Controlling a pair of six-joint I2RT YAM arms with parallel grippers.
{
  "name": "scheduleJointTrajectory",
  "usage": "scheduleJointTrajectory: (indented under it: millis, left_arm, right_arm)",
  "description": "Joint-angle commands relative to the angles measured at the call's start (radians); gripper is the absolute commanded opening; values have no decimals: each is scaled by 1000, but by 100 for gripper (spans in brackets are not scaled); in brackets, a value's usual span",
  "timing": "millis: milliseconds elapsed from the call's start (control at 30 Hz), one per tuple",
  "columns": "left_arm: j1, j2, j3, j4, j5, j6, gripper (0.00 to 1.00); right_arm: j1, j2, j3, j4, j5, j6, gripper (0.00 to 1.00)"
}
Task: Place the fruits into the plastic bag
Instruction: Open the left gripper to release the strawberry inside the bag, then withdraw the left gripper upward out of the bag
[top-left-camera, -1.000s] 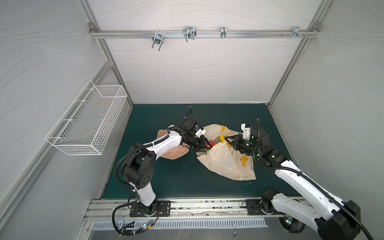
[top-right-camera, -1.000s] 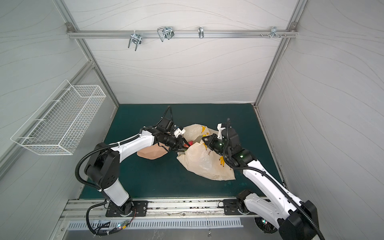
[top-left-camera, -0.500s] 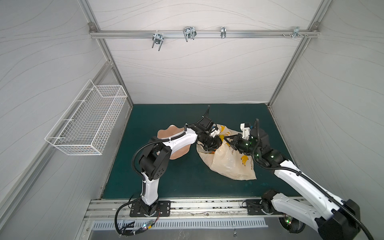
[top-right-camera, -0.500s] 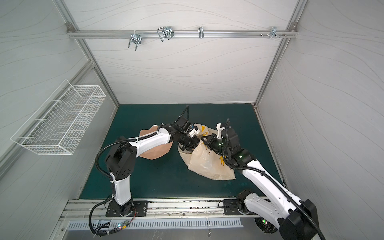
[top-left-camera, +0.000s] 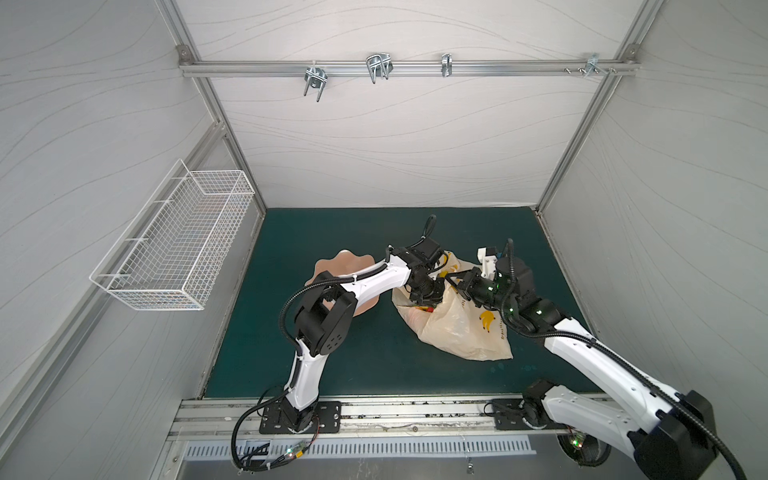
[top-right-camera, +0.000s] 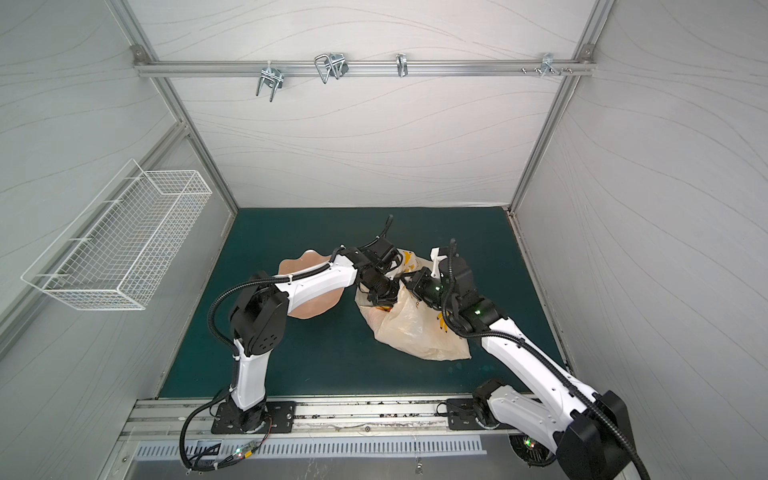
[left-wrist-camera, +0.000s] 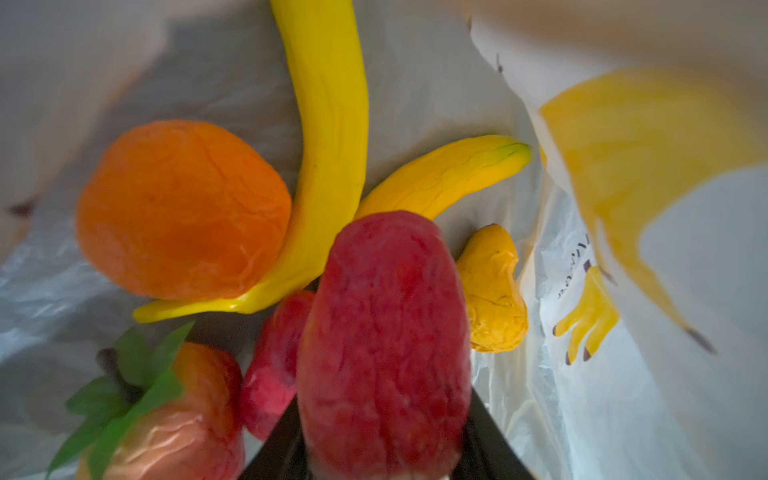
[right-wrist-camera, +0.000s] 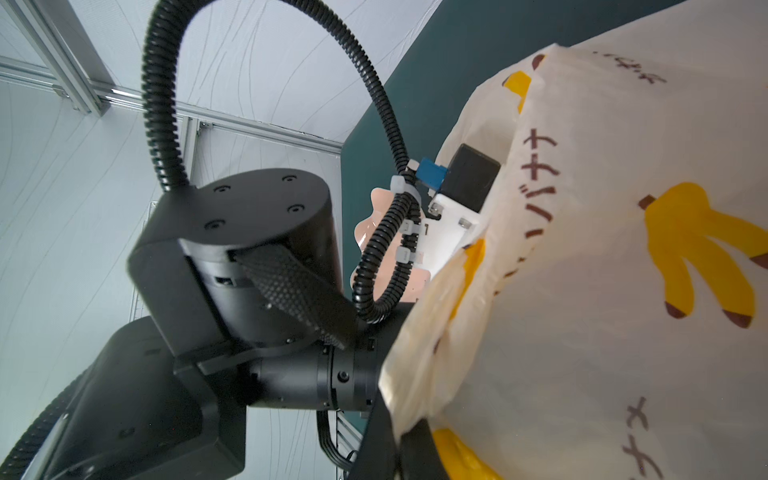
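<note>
Grey panelled walls close in a dark green mat (top-left-camera: 353, 361), and near its middle lies the plastic bag (top-left-camera: 461, 332), cream with yellow banana prints, its mouth propped open. The left gripper (top-left-camera: 422, 296) reaches into that mouth. Seen from its wrist camera, its black fingers (left-wrist-camera: 486, 440) are clamped narrowly on a big red fruit (left-wrist-camera: 382, 332), held just above the pile inside the bag.

On the bag's floor lie an orange (left-wrist-camera: 183, 208), a long banana (left-wrist-camera: 328, 145) curving round it, a shorter banana (left-wrist-camera: 444, 178), a yellow pear (left-wrist-camera: 494, 291) against the printed wall, an apple (left-wrist-camera: 187, 415) with green leaves and a smaller red piece (left-wrist-camera: 274, 361).

The right gripper (top-left-camera: 456, 280) sits at the bag's upper rim, its jaws fully closed and pinching the plastic, so the edge is lifted off the mat.

A wavy pink dish (top-left-camera: 340, 259) rests just beside the bag, partly under the left arm. A white wire basket (top-left-camera: 178, 245) hangs on the wall, well apart from the bag.
</note>
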Motion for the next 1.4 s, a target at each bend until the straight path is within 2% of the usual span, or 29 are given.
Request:
scheduleJointTrajectory:
  millis: [0, 100, 167, 500, 700, 900, 1133, 1367]
  left_arm:
    - [-6, 21, 45, -48, -71, 25, 24]
    - [-6, -2, 40, -47, -83, 30, 48]
    - [-7, -21, 39, -41, -82, 32, 58]
    - [11, -97, 53, -56, -94, 61, 75]
    - [59, -189, 50, -77, -135, 81, 82]
    - [118, -259, 93, -174, -196, 156, 83]
    - [154, -342, 126, -271, -334, 303, 86]
    - [168, -362, 98, -274, -359, 534, 86]
  right_arm:
    - [7, 4, -5, 48, -7, 16, 0]
    - [6, 4, -5, 48, -9, 14, 0]
    - [6, 0, -6, 47, -9, 15, 0]
    - [-2, -31, -18, 17, 3, 5, 0]
    - [-17, -54, -26, -5, 4, -2, 0]
    - [-24, -68, -25, -28, 3, -13, 0]
    - [-30, -81, -22, -53, -2, -22, 0]
    - [-36, -103, -18, -98, -13, -41, 0]
